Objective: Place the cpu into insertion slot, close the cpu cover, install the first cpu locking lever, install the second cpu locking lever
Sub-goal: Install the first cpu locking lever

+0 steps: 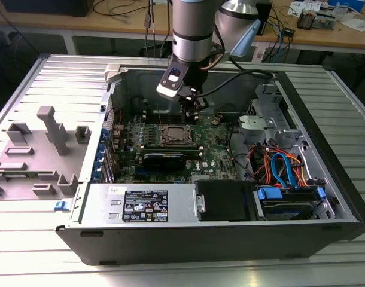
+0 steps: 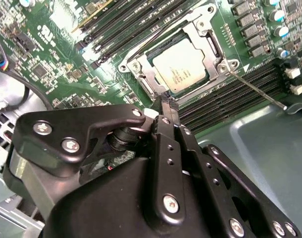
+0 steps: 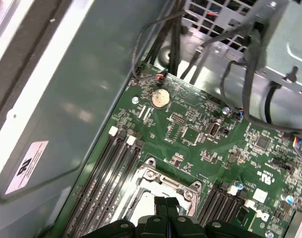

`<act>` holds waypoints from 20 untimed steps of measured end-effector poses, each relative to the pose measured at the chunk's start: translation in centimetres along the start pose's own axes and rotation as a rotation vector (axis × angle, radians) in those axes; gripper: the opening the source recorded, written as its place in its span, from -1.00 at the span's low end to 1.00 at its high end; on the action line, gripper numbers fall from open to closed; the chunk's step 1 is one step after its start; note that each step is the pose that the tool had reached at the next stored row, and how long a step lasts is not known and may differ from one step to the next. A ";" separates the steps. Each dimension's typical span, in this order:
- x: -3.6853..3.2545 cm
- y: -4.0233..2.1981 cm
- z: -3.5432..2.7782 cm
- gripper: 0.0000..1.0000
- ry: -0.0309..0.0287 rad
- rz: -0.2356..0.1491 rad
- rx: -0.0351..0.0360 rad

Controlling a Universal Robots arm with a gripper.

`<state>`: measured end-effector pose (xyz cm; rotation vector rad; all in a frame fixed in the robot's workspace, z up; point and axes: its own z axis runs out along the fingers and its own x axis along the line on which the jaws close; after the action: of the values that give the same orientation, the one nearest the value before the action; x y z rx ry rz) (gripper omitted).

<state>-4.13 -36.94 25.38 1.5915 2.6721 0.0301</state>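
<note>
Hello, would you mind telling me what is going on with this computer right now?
A robot arm is working inside an open computer case. Its gripper, fingers shut on nothing, hovers at the edge of the insertion slot. The cpu sits in the slot, and the cpu cover lies down around it. One thin locking lever sticks out sideways from the socket, seemingly not latched.

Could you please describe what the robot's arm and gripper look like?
The arm is a silver-grey cylinder with a dark band and a light blue joint cap. A pale camera module sits at the wrist, with a black cable looping away. The gripper is matte black, with jointed links, silver screw heads and slim fingers.
</note>
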 end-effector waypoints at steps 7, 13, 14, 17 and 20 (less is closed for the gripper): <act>0.04 -0.09 0.00 -0.79 0.0036 -0.111 -0.0018; 0.15 -0.30 -0.01 -0.79 0.0060 -0.185 -0.0031; 0.18 -0.37 -0.01 -0.79 0.0063 -0.194 -0.0033; 0.32 -0.62 -0.02 -0.79 0.0068 -0.208 -0.0036; 0.44 -0.83 -0.03 -0.79 0.0068 -0.208 -0.0036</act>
<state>-5.07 -36.96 25.37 1.3063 2.8249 0.0351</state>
